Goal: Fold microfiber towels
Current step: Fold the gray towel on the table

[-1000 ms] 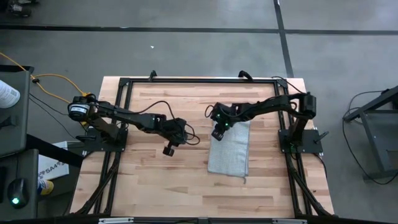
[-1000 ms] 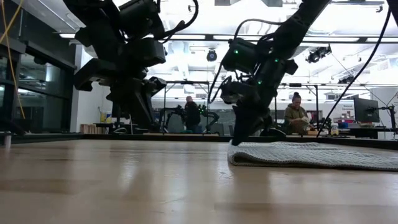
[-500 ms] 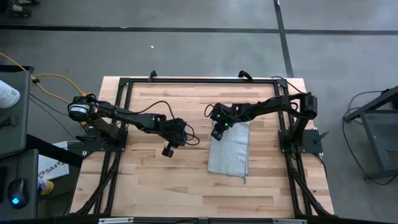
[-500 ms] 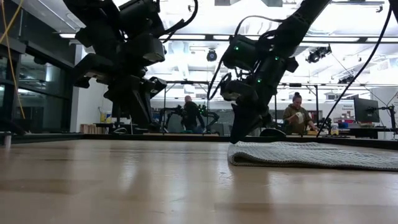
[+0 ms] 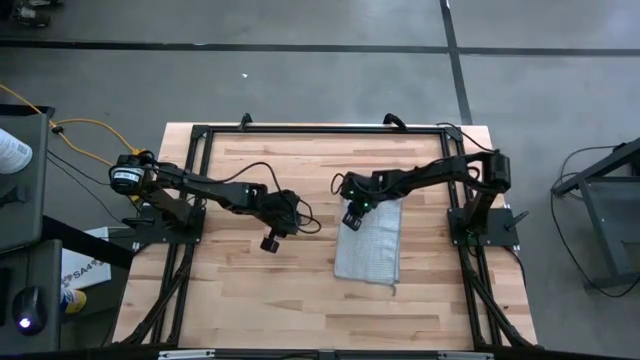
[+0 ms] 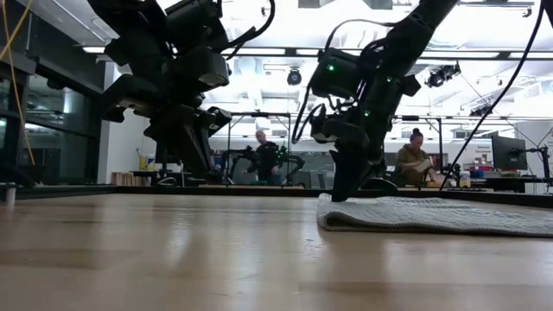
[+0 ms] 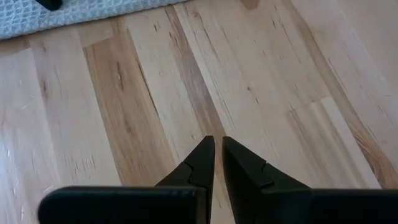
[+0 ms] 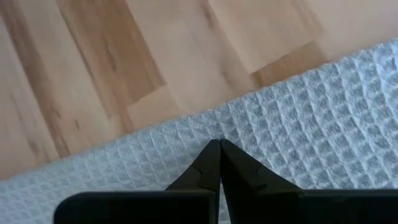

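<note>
The light grey-blue towel [image 5: 368, 242] lies flat on the wooden table [image 5: 250, 290], right of centre, as a narrow rectangle running from far to near. It also shows in the low view [image 6: 432, 214]. My right gripper [image 5: 352, 218] is shut and points down at the towel's left edge near its far end; the right wrist view shows its tips [image 8: 219, 144] over the weave just inside that edge. My left gripper [image 5: 270, 242] is shut and empty, held above bare wood left of the towel [image 7: 217, 143]. My right gripper's shut fingertips [image 6: 341, 195] come down from above onto the towel's top, just inside its left edge [image 8: 186, 134] near the far end. In the low view the tips meet the cloth's outline. The towel lies flat on the table under them.
A black frame [image 5: 320, 128] runs round the tabletop. Bare wood lies left of and in front of the towel. Cables trail from the left arm [image 5: 240, 180]. People sit at desks in the room behind the table [image 6: 413, 160].
My right gripper, still shut, has shifted a little toward the table's right, from the towel's left edge onto the cloth. The towel has stayed where it was.
</note>
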Controlling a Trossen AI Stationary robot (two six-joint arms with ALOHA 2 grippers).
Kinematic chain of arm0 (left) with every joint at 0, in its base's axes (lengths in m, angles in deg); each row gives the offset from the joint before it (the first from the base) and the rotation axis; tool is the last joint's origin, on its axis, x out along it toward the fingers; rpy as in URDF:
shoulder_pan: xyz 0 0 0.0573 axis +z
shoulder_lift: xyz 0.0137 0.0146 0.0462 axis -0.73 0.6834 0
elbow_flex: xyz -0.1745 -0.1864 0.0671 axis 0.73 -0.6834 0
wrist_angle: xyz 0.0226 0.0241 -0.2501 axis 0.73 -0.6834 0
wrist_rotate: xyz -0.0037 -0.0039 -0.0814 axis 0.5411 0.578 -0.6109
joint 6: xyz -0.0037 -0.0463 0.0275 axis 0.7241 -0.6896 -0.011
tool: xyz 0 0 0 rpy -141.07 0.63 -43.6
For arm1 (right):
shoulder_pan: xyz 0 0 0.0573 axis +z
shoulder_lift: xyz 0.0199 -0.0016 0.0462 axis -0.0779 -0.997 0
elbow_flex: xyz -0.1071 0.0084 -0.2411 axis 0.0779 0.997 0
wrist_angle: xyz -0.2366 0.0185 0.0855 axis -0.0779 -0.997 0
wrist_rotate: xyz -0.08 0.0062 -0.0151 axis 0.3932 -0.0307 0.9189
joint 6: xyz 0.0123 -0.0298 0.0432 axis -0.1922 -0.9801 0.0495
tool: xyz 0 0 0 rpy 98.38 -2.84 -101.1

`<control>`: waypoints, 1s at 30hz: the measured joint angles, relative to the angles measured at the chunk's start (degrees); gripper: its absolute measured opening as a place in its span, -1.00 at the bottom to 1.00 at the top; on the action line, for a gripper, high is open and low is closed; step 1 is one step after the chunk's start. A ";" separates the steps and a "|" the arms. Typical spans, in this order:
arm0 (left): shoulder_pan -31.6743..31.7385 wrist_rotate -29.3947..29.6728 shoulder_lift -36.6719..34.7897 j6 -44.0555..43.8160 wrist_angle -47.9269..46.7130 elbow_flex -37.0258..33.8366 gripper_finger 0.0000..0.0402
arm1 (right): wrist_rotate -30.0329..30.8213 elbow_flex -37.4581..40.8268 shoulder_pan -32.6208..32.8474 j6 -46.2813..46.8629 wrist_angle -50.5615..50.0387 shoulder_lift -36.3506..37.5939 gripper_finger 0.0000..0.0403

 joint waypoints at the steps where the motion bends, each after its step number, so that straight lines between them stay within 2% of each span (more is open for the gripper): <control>1: 0.00 0.00 0.00 0.00 0.02 0.00 -0.85 | -0.07 0.00 0.20 0.03 0.30 -0.07 -0.99; 8: -0.02 0.00 0.00 -0.17 -0.10 0.00 -0.85 | -3.08 -0.57 0.39 -0.01 6.10 -2.54 -0.99; 15: -0.02 -0.36 0.00 -1.14 -0.33 0.00 -0.85 | -5.96 -8.19 0.54 -3.07 6.02 -9.63 -0.99; 22: -0.02 -2.42 0.00 -1.21 -1.76 -0.02 -0.85 | -3.99 -15.61 0.26 -6.96 3.71 -12.91 -0.99; 30: -0.02 -2.42 0.02 -0.63 -1.22 -0.02 -0.85 | -2.84 -16.98 -0.61 -7.34 1.65 -12.93 -0.99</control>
